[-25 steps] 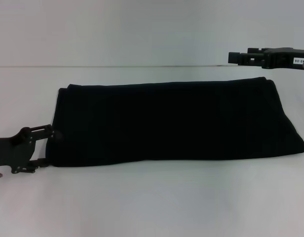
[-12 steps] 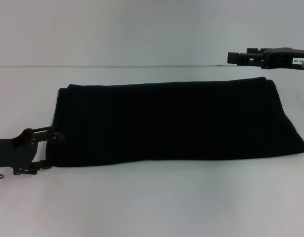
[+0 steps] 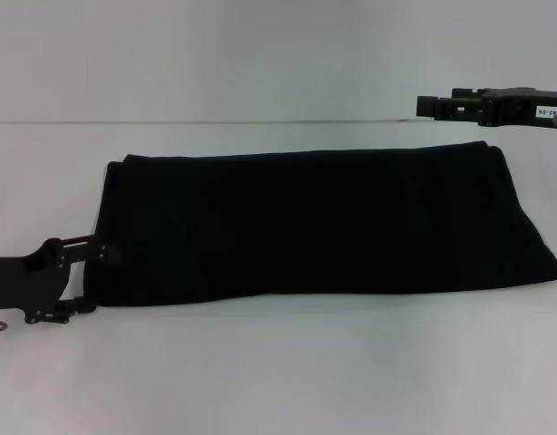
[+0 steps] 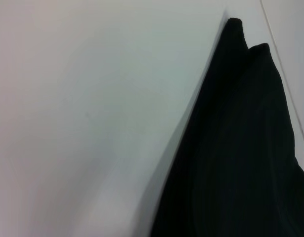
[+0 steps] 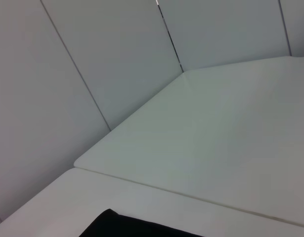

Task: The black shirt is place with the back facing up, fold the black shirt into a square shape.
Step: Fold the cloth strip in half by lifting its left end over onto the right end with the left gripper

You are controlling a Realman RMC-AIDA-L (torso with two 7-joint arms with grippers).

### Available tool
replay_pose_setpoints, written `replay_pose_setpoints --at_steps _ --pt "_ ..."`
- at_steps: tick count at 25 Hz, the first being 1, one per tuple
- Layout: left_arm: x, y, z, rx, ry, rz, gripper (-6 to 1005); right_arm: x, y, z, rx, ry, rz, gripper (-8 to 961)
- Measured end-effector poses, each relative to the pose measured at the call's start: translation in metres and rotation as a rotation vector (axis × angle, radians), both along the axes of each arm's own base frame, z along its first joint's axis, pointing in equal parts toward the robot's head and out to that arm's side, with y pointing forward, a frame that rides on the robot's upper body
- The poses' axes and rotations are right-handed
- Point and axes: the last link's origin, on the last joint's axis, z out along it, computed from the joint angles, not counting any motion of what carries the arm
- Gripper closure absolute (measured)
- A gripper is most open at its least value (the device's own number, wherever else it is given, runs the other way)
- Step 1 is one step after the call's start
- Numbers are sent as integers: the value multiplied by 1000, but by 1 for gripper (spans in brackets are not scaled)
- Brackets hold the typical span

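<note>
Shirt corners doubled (left wrist).

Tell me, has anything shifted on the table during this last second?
Only slightly. The left gripper, at the near left corner of the black shirt, slid a little toward the robot and further onto the cloth. The shirt kept its long folded shape and place on the table. The right gripper stayed raised beyond the shirt's far right corner.
</note>
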Motion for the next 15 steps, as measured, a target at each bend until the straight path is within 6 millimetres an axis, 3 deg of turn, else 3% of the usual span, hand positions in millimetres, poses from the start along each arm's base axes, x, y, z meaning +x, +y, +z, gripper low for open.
replay_pose_setpoints --at_steps 15 --pt "0 0 -1 0 0 3 78 0 0 0 0 1 -1 34"
